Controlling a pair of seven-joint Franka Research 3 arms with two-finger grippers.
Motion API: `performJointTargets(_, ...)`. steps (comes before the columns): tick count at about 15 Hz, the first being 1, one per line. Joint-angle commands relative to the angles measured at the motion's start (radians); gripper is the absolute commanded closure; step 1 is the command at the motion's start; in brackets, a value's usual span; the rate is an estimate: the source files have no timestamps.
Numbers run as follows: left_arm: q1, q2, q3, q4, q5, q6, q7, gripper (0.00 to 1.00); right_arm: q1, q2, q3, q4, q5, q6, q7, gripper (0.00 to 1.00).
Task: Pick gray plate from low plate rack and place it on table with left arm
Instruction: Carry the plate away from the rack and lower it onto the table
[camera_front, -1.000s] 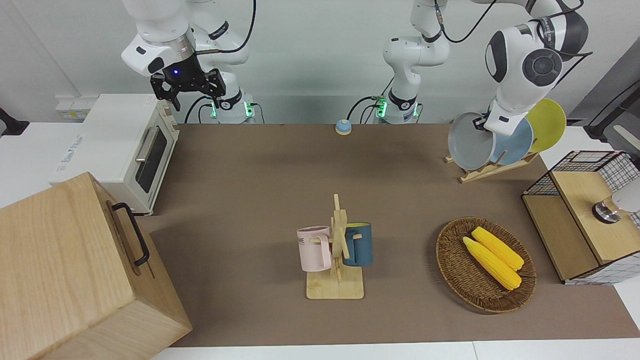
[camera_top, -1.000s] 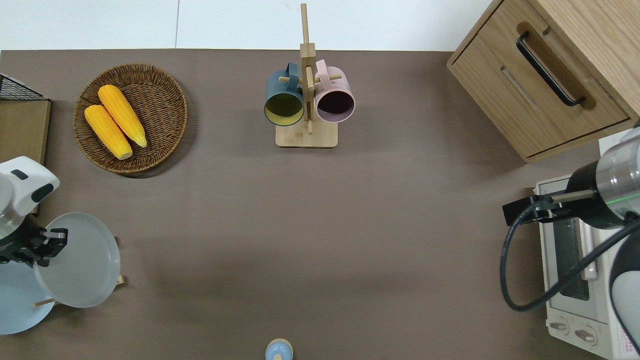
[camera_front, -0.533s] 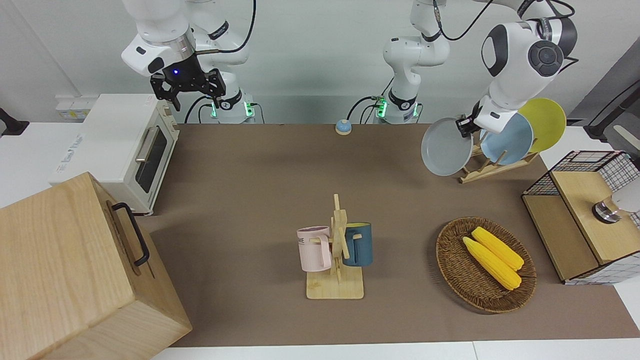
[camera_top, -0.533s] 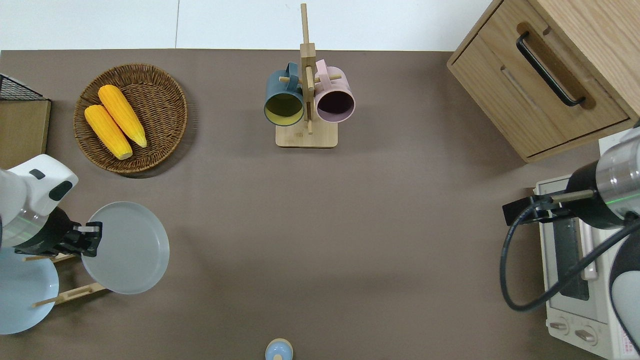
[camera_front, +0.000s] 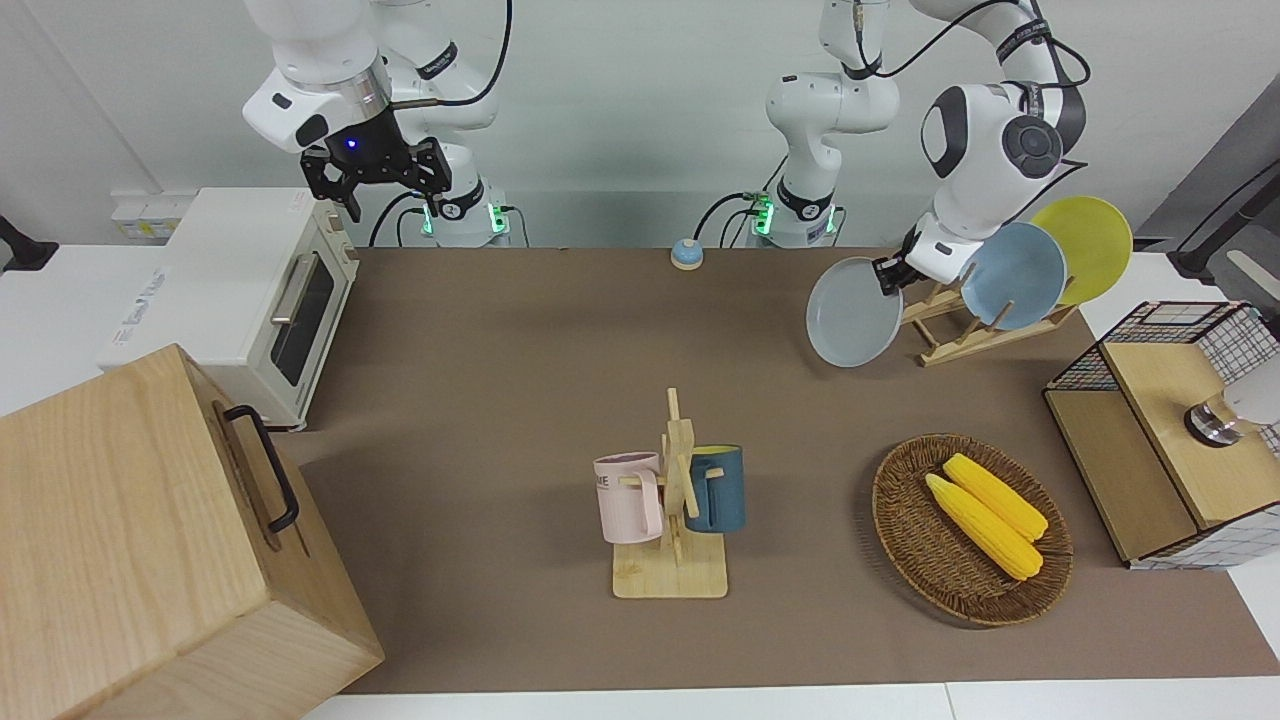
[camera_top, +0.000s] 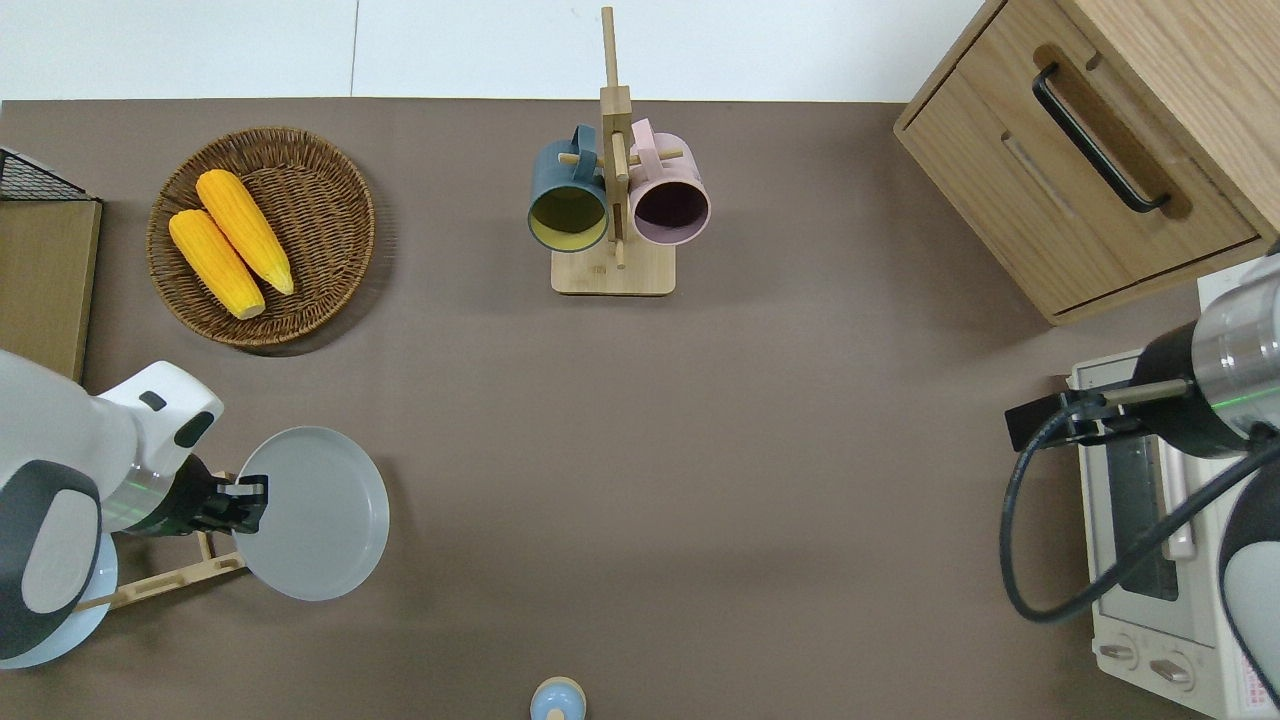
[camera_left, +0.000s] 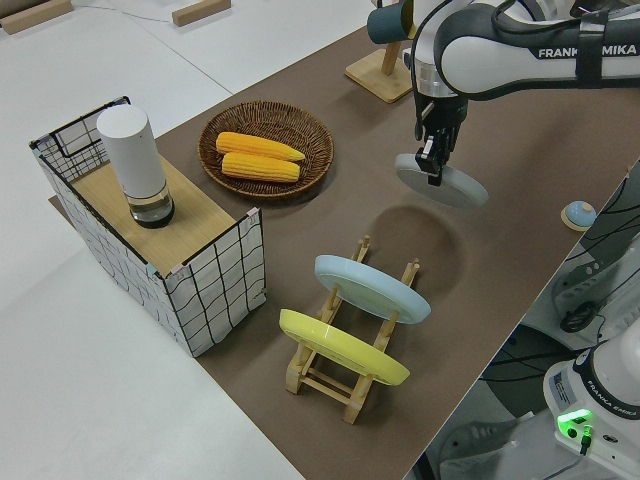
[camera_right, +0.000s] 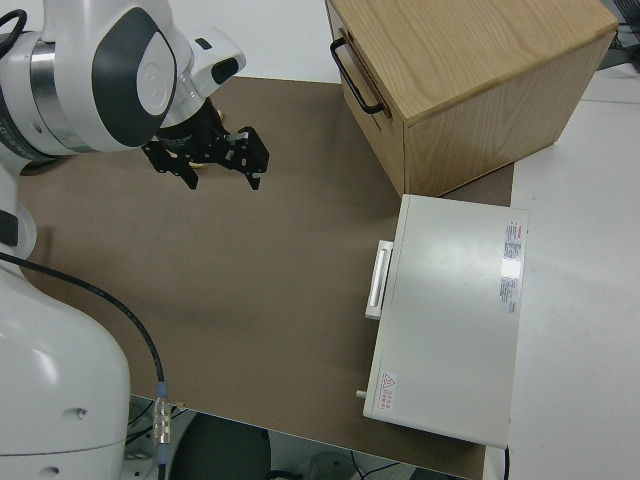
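Observation:
My left gripper (camera_front: 888, 275) (camera_top: 245, 495) (camera_left: 432, 165) is shut on the rim of the gray plate (camera_front: 853, 312) (camera_top: 315, 512) (camera_left: 445, 185). It holds the plate tilted in the air over the brown table (camera_front: 500, 350) (camera_top: 700, 450), just beside the low plate rack (camera_front: 975, 345) (camera_top: 170, 578) on the side toward the right arm's end. The plate is free of the rack. A light blue plate (camera_front: 1012, 275) (camera_left: 372, 288) and a yellow plate (camera_front: 1085, 248) (camera_left: 345, 348) stand in the rack. My right gripper (camera_front: 395, 195) (camera_right: 222, 180) is parked and open.
A mug stand (camera_front: 675, 500) with two mugs stands mid-table. A wicker basket (camera_front: 900, 520) with two corn cobs and a wire crate (camera_front: 1170, 430) lie farther from the robots than the rack. A toaster oven (camera_front: 250, 290) and wooden cabinet (camera_front: 150, 540) fill the right arm's end.
My left gripper has drawn the gray plate out of the rack and carried it toward the table's middle, a little lower. The right arm has not moved.

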Motion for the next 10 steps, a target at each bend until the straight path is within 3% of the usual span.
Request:
performJointTargets(1, -0.016, -0.033, -0.012, -0.053, -0.012, 0.032, -0.053, 0.37, -0.015, -0.005, 0.007, 0.006, 0.004, -0.015, -0.003, 0.011)
performJointTargets(2, -0.022, -0.034, -0.013, -0.052, -0.012, 0.032, -0.055, 0.12, -0.015, -0.005, 0.007, 0.006, 0.004, -0.015, -0.002, 0.013)
performJointTargets(4, -0.023, -0.036, -0.016, -0.038, -0.010, 0.023, -0.056, 0.02, -0.015, -0.005, 0.007, 0.006, 0.004, -0.015, -0.002, 0.011)
performJointTargets(10, -0.023, -0.038, -0.015, 0.065, 0.001, 0.011, -0.053, 0.01, -0.015, -0.005, 0.007, 0.006, 0.004, -0.015, -0.003, 0.013)
